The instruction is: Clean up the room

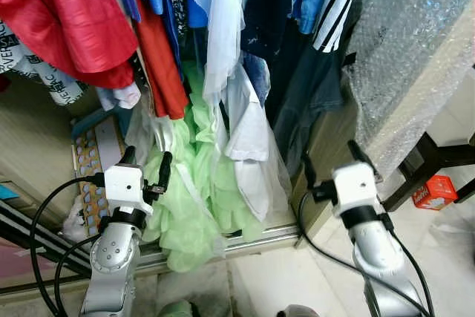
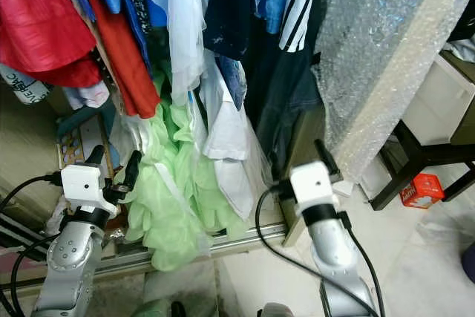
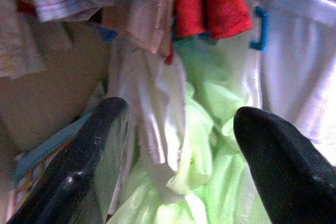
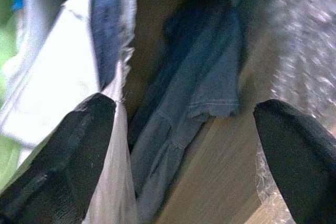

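Left eye view shows an open wardrobe packed with hanging clothes: a red garment (image 1: 70,24) high on the robot's left, a pale white shirt (image 1: 249,135) in the middle, dark trousers (image 1: 308,98) toward the right, and a green fabric (image 1: 189,198) that spills down onto the wardrobe's bottom rail (image 1: 252,240). The left gripper (image 1: 146,162) hovers at the left edge of that green heap, fingers spread and holding nothing; the right gripper (image 1: 331,159) stands before the wooden side panel (image 1: 326,146), also spread and empty. A bubble-wrapped panel (image 1: 415,50) leans at the right, with a small red box (image 1: 434,191) on the floor beyond it. Right eye view shows the same scene and adds nothing new. Left wrist view looks between two parted fingers (image 3: 79,171) at the green fabric and a white cloth (image 3: 152,114) just ahead. Right wrist view is blurred; its parted fingers (image 4: 63,150) frame the trousers and the shirt. The green fabric looks thin, light and limp, likely slippery, so pinching a bunched fold near its lower edge seems safest. How far it runs up behind the other clothes, and whether it hangs from anything, is hidden.
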You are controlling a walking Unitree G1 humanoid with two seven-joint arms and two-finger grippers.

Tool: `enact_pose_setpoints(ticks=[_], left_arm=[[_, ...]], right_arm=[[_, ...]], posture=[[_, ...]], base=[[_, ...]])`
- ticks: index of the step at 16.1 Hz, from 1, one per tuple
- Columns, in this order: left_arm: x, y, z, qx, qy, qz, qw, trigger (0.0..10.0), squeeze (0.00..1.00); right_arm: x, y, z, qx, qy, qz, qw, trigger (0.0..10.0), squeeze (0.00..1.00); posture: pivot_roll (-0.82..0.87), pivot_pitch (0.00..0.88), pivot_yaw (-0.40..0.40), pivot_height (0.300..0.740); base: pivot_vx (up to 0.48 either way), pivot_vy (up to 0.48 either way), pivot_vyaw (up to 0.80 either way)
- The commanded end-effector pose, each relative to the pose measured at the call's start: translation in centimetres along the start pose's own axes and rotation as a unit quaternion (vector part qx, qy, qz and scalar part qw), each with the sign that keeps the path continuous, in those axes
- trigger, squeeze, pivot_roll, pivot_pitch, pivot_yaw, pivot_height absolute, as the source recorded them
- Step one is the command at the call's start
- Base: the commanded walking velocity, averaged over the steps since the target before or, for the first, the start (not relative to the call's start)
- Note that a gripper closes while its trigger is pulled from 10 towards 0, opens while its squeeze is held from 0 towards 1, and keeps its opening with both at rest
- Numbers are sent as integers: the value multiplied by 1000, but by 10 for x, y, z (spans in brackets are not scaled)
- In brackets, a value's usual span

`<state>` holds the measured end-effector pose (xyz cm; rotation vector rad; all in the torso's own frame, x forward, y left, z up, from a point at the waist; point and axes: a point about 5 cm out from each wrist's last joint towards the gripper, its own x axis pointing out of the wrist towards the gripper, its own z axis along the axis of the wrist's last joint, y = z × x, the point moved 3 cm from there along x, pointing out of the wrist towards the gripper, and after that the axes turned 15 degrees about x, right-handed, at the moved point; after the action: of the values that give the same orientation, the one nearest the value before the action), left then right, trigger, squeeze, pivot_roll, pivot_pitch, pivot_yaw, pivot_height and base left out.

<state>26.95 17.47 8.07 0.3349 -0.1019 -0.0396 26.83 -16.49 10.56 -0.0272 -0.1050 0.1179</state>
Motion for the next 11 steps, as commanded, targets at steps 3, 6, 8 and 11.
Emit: enact_pose_setpoints(ticks=[3,6,8,11], left_arm=[[-6,4,-27,26,54,39,997,10000,0],[-9,3,-34,23,71,48,996,10000,0],[-9,3,-32,28,68,42,996,10000,0],[-8,2,-27,33,56,38,997,10000,0]], right_arm=[[-1,-9,-38,71,52,-72,994,10000,0],[-4,-12,-50,88,70,-96,989,10000,0],[-1,-9,-42,38,56,-80,995,10000,0],[6,-11,-35,-12,54,-95,994,10000,0]], posture=[[-90,0,47,740],[-98,0,64,740],[-96,0,66,740],[-95,0,67,740]], base=[[0,0,0],[0,0,0],[0,0,0],[0,0,0]])
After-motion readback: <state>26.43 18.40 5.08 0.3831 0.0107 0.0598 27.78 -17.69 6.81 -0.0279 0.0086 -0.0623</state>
